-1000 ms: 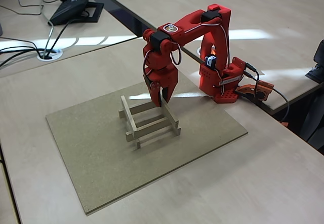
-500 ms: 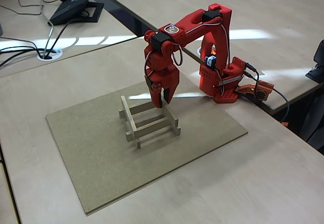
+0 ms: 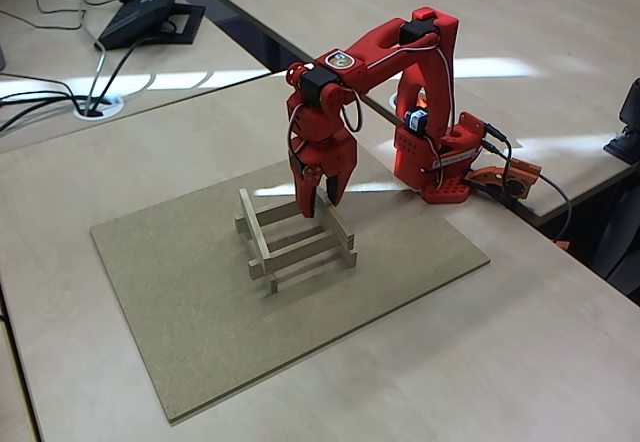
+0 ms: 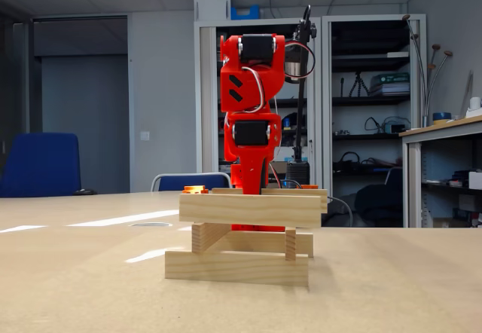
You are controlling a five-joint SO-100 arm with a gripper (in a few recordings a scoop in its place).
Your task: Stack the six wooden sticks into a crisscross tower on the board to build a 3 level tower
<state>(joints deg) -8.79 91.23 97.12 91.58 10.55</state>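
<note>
The tower of pale wooden sticks stands on the brown-grey board, laid in crossing pairs three levels high. In the low fixed view the tower shows side-on on the board, with the red arm upright behind it. My gripper points down over the far end of the top right stick. Its fingers stand slightly apart with the stick's far end between them. In the low fixed view the gripper drops behind the top stick, so its tips are partly hidden there.
The arm's red base sits at the board's far right side, with an orange part and cable beside it. A desk phone and cables lie far left. A table gap runs behind the arm.
The gripper has come down a little toward the tower's top right stick. The sticks have not moved.
</note>
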